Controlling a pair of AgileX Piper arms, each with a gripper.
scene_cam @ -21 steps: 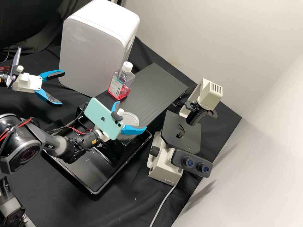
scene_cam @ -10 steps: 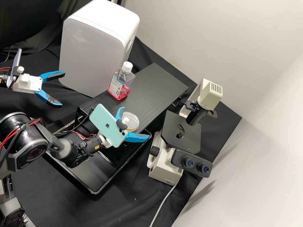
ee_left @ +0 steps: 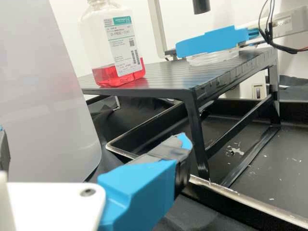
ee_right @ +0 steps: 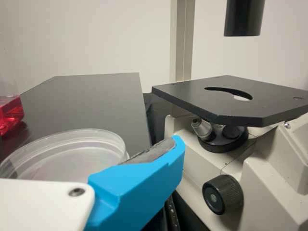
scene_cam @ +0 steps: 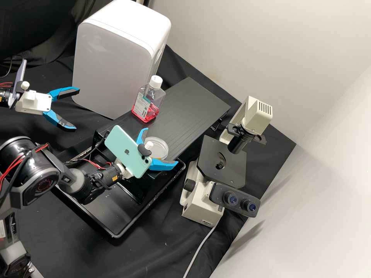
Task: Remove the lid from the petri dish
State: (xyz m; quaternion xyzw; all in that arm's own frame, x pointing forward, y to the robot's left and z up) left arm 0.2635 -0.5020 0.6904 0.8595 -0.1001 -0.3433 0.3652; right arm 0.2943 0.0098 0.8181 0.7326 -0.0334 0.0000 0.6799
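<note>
We see the right claw (scene_cam: 160, 148) spread wide around the petri dish (scene_cam: 157, 144), one blue finger on each side of it. We cannot tell whether either finger touches the rim. The dish, with its clear lid on, sits at the near edge of the black raised rack (scene_cam: 193, 104). The rack stands in a black tray (scene_cam: 112, 210) on the worktop (scene_cam: 174, 247). Farther back on the rack stands a flask of red medium (scene_cam: 147, 101), well apart from the dish. The left claw (scene_cam: 74, 108) hangs wide open and empty beside the white appliance (scene_cam: 116, 54). A microscope (scene_cam: 220, 181) stands just beside the tray.
</note>
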